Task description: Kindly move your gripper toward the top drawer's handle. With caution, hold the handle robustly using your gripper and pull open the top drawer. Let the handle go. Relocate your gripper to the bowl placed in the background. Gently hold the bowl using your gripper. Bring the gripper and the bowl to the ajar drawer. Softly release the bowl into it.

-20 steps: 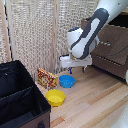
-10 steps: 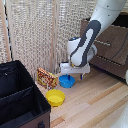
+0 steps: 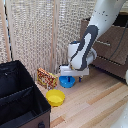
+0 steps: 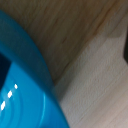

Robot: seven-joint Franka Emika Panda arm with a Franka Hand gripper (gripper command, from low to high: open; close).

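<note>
Pincer [image 3: 76,78] is hovering right over the blue bowl [image 3: 66,81], jaws wide open; grasp, carry and drop into drawer are all pending.

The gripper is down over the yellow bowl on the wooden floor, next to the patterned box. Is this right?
Not quite. The exterior view shows the gripper down over the blue bowl, not the yellow bowl, which lies apart. The wooden floor and patterned box are right.
</note>
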